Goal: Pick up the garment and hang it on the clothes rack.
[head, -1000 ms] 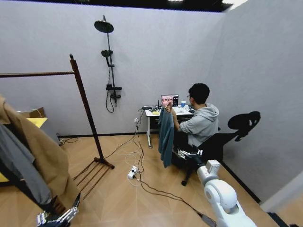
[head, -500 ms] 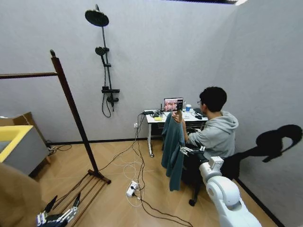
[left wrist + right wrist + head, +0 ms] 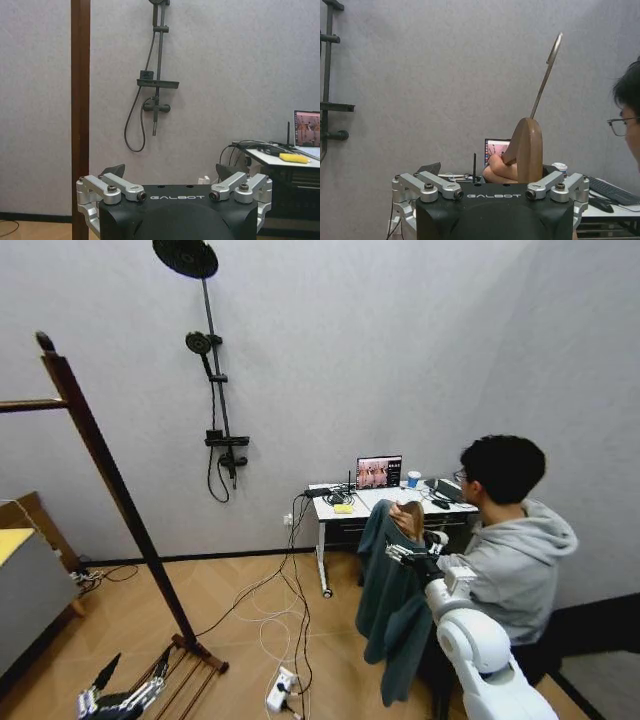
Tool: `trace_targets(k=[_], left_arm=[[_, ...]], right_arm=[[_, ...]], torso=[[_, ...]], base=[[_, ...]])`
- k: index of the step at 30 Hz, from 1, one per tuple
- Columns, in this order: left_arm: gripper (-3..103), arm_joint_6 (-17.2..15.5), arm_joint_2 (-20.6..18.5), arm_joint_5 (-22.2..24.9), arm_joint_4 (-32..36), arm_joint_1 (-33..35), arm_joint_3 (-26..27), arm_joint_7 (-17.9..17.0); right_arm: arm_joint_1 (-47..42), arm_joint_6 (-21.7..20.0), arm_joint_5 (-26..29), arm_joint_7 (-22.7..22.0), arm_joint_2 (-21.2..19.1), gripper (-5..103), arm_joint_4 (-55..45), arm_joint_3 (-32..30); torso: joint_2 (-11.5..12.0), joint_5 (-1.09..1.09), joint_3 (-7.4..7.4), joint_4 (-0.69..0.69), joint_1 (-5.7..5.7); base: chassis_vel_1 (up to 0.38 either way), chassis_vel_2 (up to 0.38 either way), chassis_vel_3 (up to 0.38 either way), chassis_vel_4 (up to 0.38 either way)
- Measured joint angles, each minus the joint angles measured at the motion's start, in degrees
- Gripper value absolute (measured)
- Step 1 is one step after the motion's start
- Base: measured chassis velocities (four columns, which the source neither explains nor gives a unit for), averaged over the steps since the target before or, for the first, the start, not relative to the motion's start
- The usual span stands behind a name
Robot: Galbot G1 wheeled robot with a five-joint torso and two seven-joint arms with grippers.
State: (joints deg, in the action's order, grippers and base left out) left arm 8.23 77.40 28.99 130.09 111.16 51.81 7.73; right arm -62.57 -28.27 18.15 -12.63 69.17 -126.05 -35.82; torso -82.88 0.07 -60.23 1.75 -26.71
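Teal jacket (image 3: 395, 605) on wooden hanger (image 3: 525, 150), held up by a person's hand (image 3: 497, 172), just ahead of right gripper (image 3: 492, 176), jaws spread, grasping nothing. Left gripper (image 3: 172, 175) low, jaws released, beside clothes rack (image 3: 110, 490) post.

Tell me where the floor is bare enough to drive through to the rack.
Bare wood floor lies between the clothes rack post and the desk, but loose cables and a power strip cross it. Crowded on the right: the garment, right gripper and the seated person.

Right arm extended forward, right gripper (image 3: 412, 552) open. Left gripper (image 3: 128, 698) held low, fingers apart.
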Motion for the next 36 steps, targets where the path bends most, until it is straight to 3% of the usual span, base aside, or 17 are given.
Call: trace_targets(k=[2,11,14,15,17,18,20,22,23,24,26,28,30,32,34,35,36], left_arm=[[100,0.0,0.0,0.0,0.0,0.0,0.0,0.0],[100,0.0,0.0,0.0,0.0,0.0,0.0,0.0],[100,0.0,0.0,0.0,0.0,0.0,0.0,0.0],[100,0.0,0.0,0.0,0.0,0.0,0.0,0.0],[100,0.0,0.0,0.0,0.0,0.0,0.0,0.0],[100,0.0,0.0,0.0,0.0,0.0,0.0,0.0],[100,0.0,0.0,0.0,0.0,0.0,0.0,0.0],[100,0.0,0.0,0.0,0.0,0.0,0.0,0.0],[100,0.0,0.0,0.0,0.0,0.0,0.0,0.0],[100,0.0,0.0,0.0,0.0,0.0,0.0,0.0],[100,0.0,0.0,0.0,0.0,0.0,0.0,0.0],[100,0.0,0.0,0.0,0.0,0.0,0.0,0.0],[100,0.0,0.0,0.0,0.0,0.0,0.0,0.0],[100,0.0,0.0,0.0,0.0,0.0,0.0,0.0],[100,0.0,0.0,0.0,0.0,0.0,0.0,0.0],[100,0.0,0.0,0.0,0.0,0.0,0.0,0.0],[100,0.0,0.0,0.0,0.0,0.0,0.0,0.0]], right_arm=[[1.5,-1.0,1.3,-0.5,-0.7,100,0.2,0.1],[2.5,0.2,2.3,-0.7,-2.3,103,3.0,0.2],[2.5,1.1,2.0,-0.8,-2.2,98,3.7,0.3],[2.5,1.3,2.1,-0.8,-2.5,88,4.0,0.3],[2.6,1.3,2.6,-0.8,-3.1,88,4.0,0.3],[2.8,1.3,3.1,-0.8,-3.9,78,4.1,0.3],[3.0,1.4,3.4,-0.8,-4.4,78,4.3,0.2],[3.2,1.5,4.1,-0.8,-5.7,66,4.3,0.1],[3.2,1.5,4.1,-0.8,-5.7,66,4.3,0.1],[3.2,1.4,4.6,-0.8,-5.8,54,4.1,0.1],[3.2,1.4,4.6,-0.9,-5.7,54,4.0,0.2],[2.8,1.4,4.6,-0.9,-5.6,38,3.5,0.3],[2.6,1.4,4.6,-0.9,-5.6,38,3.3,0.3],[2.1,1.4,4.6,-1.0,-5.7,27,2.9,0.4],[1.7,1.3,4.6,-1.3,-5.8,27,2.4,0.4],[1.3,1.3,4.6,-1.4,-6.1,17,2.0,0.3],[1.3,1.3,4.6,-1.4,-6.1,17,2.0,0.3]], torso=[[0.0,-0.1,-0.01,0.0,-0.03],[-0.1,-0.05,0.04,0.0,0.13],[-0.1,-0.07,0.04,0.0,0.13],[-0.1,-0.05,0.03,0.01,0.12],[0.0,-0.07,0.03,0.0,0.09],[0.0,-0.07,0.02,0.0,0.05],[0.0,-0.07,0.01,0.0,0.04],[0.0,-0.07,0.01,0.01,0.03],[0.0,-0.07,0.01,0.01,0.03],[0.0,-0.07,0.01,0.01,0.03],[0.0,-0.06,0.01,0.0,0.04],[0.0,-0.07,0.01,0.01,0.05],[0.0,-0.06,0.01,0.01,0.04],[0.0,-0.07,0.01,0.0,0.04],[0.0,-0.06,0.01,0.0,0.04],[0.0,-0.06,0.01,0.0,0.04],[0.0,-0.06,0.01,0.0,0.04]], base=[[-0.147,0.172,0.133,-0.05],[0.013,-0.023,-0.014,0.043],[0.054,-0.049,-0.047,0.05],[0.0,0.0,0.0,0.0],[0.0,0.0,0.0,0.0],[0.0,0.0,0.0,0.0],[0.0,0.0,0.0,0.0],[0.0,0.0,0.0,0.0],[0.0,0.0,0.0,0.0],[0.0,0.0,0.0,0.0],[0.0,0.0,0.0,0.0],[0.0,0.0,0.0,0.0],[0.0,0.0,0.0,0.0],[0.0,0.0,0.0,0.0],[0.0,0.0,0.0,0.0],[0.0,0.0,0.0,0.0],[0.0,0.0,0.0,0.0]])
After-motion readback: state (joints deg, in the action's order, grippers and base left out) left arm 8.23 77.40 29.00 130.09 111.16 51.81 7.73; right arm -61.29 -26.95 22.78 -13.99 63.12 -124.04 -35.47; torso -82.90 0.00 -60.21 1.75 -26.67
